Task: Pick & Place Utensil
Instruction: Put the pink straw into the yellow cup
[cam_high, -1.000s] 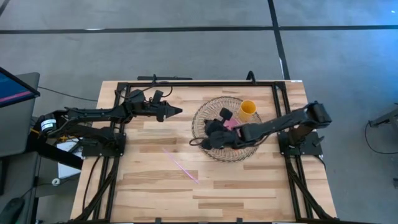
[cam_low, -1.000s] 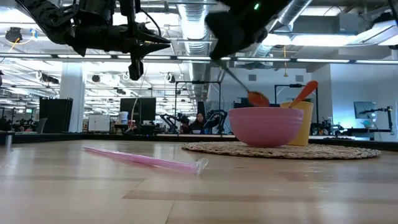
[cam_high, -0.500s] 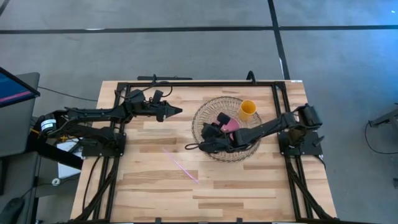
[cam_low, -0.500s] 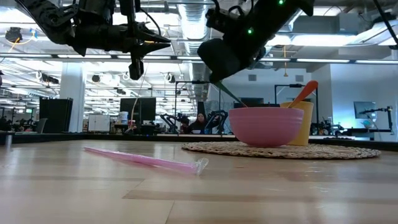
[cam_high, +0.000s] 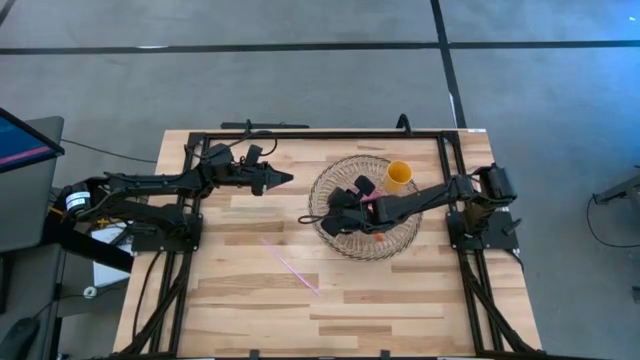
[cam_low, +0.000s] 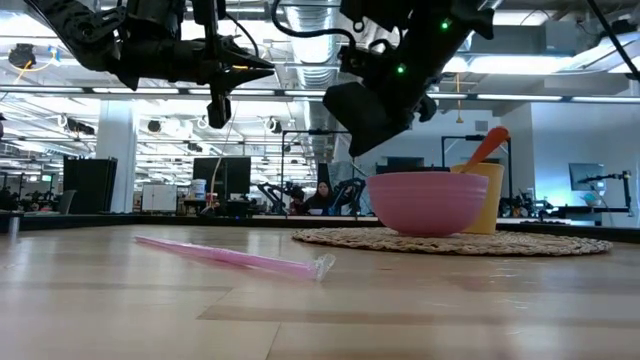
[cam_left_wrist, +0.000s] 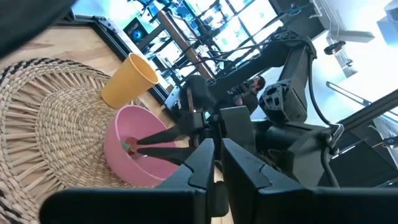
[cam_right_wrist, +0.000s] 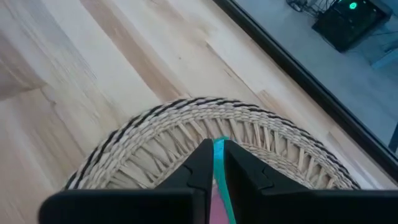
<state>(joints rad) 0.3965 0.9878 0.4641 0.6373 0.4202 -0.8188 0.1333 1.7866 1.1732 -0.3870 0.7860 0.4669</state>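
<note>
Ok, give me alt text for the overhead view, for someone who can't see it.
Seen from above, the right arm's tool reaches over a round woven mat holding a pink bowl and a yellow cup. The left arm's tool hovers over the wooden table, left of the mat. A pink straw lies on the table nearer the front.

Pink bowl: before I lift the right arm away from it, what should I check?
1. Utensil head inside the pink bowl: ok.
2. Utensil free of the right tool: not yet.
3. Pink bowl upright on the woven mat: ok.
4. Yellow cup upright on the mat, orange spoon in the pink bowl: ok.
5. Left tool shut, off the mat: ok.
</note>
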